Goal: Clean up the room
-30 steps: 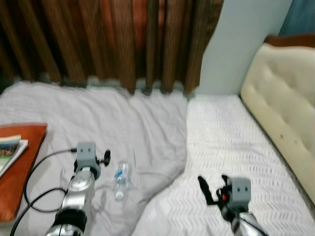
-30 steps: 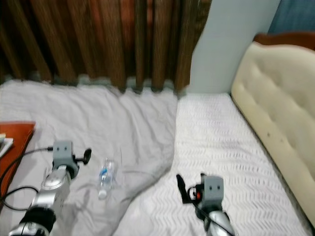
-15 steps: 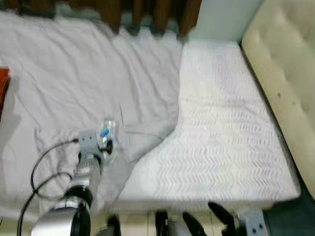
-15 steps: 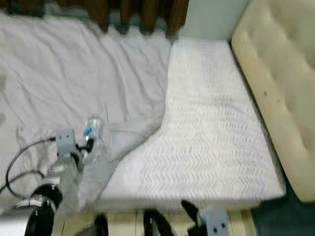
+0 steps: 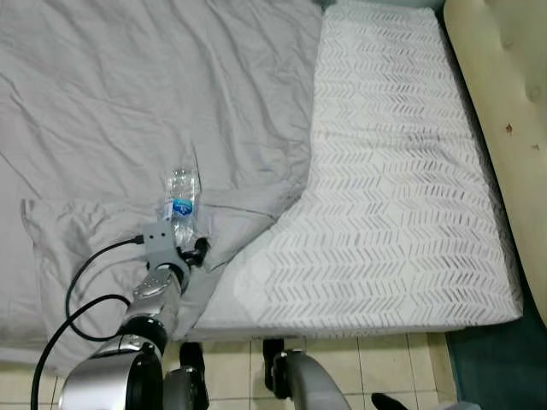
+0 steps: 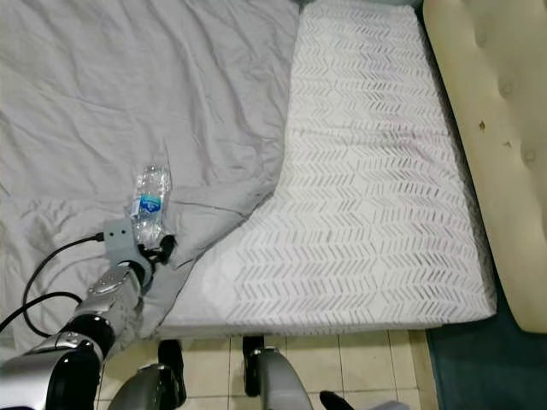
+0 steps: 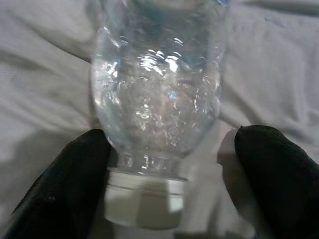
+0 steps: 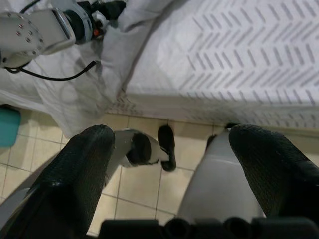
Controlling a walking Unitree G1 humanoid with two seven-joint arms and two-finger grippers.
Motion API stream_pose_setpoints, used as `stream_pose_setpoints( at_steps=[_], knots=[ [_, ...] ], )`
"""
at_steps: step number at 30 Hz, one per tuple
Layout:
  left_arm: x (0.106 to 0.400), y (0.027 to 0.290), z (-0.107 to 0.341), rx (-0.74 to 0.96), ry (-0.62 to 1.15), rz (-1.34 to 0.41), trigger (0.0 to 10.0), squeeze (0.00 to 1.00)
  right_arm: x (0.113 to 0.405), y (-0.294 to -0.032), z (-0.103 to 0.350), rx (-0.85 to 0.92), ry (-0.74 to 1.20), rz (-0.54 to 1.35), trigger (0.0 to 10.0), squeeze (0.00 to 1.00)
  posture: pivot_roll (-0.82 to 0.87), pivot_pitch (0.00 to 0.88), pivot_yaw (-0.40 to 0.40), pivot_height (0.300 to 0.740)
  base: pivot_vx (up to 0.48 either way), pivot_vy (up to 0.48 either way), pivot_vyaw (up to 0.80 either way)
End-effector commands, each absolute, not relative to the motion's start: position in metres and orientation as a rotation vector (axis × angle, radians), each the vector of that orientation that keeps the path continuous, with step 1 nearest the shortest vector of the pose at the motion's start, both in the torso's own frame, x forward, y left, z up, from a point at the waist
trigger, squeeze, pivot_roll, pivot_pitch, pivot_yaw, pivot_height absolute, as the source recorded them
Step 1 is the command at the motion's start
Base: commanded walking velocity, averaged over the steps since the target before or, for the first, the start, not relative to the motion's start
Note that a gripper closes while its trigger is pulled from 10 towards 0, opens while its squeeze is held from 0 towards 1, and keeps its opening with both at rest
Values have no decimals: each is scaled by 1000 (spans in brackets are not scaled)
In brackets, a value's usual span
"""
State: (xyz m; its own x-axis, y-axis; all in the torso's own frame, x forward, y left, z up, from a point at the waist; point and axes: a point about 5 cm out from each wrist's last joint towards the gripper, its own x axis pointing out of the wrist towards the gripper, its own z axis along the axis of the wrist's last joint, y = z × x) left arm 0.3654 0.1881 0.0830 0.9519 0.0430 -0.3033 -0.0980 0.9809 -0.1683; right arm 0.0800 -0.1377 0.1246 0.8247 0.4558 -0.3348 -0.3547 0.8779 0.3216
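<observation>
1 clear bottle (image 7: 157,94), apparently empty, capped, between spread left gripper (image 7: 164,169) fingers on sheet (image 5: 102,102).

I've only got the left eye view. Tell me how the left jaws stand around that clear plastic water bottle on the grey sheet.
Observer: The left wrist view shows the left gripper open, with one black finger on each side of the neck of the clear plastic water bottle. Its white cap points back at the wrist.
Operator: Say whether they're gripping it.
Observer: Not clamped. A strip of grey sheet shows between the neck and one finger.
Operator: Report the right arm.
Observer: The right wrist view shows the right gripper open and holding nothing, over the beige tiled floor beside the bed's edge.
</observation>
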Motion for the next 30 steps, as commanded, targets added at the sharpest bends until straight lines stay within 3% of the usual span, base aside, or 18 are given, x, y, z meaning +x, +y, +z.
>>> stream_pose_setpoints(
  at_steps=[1, 6, 7, 8, 20, 24, 25, 29, 30],
  knots=[
    [359, 180, 70, -206, 361, 47, 10000, 0, 74, -141, 125, 240, 456, 422, 10000, 0, -451, 593, -206, 740, 0, 0, 0],
    [355, 179, 62, -135, 408, 30, 10000, 0, 73, -140, 124, 238, 472, 416, 10000, 0, -443, 583, -199, 740, 0, 0, 0],
    [355, 180, 62, -132, 410, 37, 4471, 0, 74, -140, 124, 237, 473, 412, 10000, 0, -444, 583, -200, 740, 0, 0, 0],
    [355, 182, 63, -139, 403, 44, 0, 0, 74, -141, 124, 236, 475, 408, 10000, 0, -444, 583, -200, 740, 0, 0, 0],
    [361, 196, 80, -68, 282, 43, 0, 0, 78, -144, 113, 229, 496, 394, 10000, 0, -394, 568, -177, 740, 0, 0, 0],
    [356, 203, 80, 1, 206, 19, 0, 0, 92, -149, 100, 219, 481, 378, 10000, 0, -323, 493, -143, 740, 0, 0, 0],
    [357, 198, 92, 44, 93, -37, 0, 0, 106, -152, 87, 224, 470, 357, 10000, 0, -238, 408, -115, 740, 0, 0, 0],
    [362, 198, 132, 52, -118, -96, 0, 0, 131, -154, 78, 235, 425, 348, 10000, 0, -156, 346, -85, 740, 0, 0, 0],
    [362, 197, 136, 53, -135, -117, 0, 0, 149, -153, 68, 236, 407, 346, 10000, 0, -98, 265, -56, 740, 0, 0, 0]
  ],
)
